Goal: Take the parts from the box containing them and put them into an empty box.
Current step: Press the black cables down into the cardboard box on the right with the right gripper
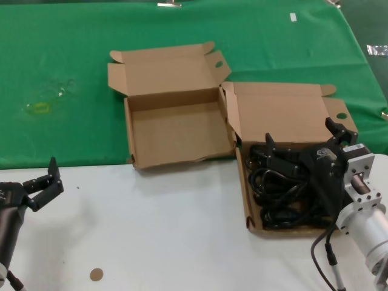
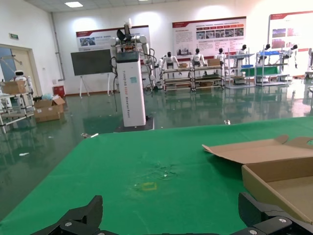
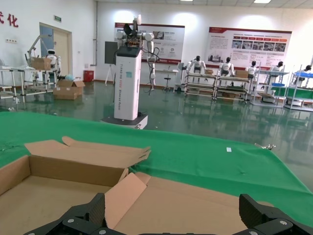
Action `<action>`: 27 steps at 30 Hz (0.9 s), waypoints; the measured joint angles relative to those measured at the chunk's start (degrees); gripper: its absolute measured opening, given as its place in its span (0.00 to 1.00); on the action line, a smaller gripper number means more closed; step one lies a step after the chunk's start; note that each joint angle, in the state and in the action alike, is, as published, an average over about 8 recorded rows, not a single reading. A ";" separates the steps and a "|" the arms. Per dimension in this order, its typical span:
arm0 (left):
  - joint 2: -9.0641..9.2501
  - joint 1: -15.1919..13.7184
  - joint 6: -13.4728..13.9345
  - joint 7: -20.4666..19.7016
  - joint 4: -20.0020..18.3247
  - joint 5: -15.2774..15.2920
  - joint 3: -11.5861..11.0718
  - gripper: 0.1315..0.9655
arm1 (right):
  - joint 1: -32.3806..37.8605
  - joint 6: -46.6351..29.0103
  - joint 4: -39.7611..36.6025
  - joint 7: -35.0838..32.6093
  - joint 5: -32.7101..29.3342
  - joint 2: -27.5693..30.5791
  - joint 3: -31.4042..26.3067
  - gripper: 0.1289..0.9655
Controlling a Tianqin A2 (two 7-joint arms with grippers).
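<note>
Right gripper (image 1: 300, 142) hangs with its jaws spread wide over the box of cords (image 1: 285, 115), gripping nothing, its two black fingers pointing forward over the box's open lid. The empty box (image 1: 182, 130) sits just beside the full one, off toward the robot's left from the gripper, lid folded back and its floor bare. From where I stand, the step looks like reaching down for a first cord. To do it well, I'd lower straight onto one loop or a chunky plug, not the whole knot, and close fully before lifting, so neighbouring coils don't drag along. Left gripper (image 1: 43, 182) waits far off over the white table (image 1: 151, 242), fingers apart.
</note>
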 joint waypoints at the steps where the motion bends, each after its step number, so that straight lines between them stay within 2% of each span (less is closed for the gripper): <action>1: 0.00 0.00 0.00 0.00 0.00 0.00 0.00 1.00 | 0.00 0.00 0.00 0.00 0.00 0.00 0.00 1.00; 27: 0.00 0.00 0.00 0.00 0.00 0.00 0.00 0.98 | 0.00 0.00 0.00 0.00 0.00 0.00 0.00 1.00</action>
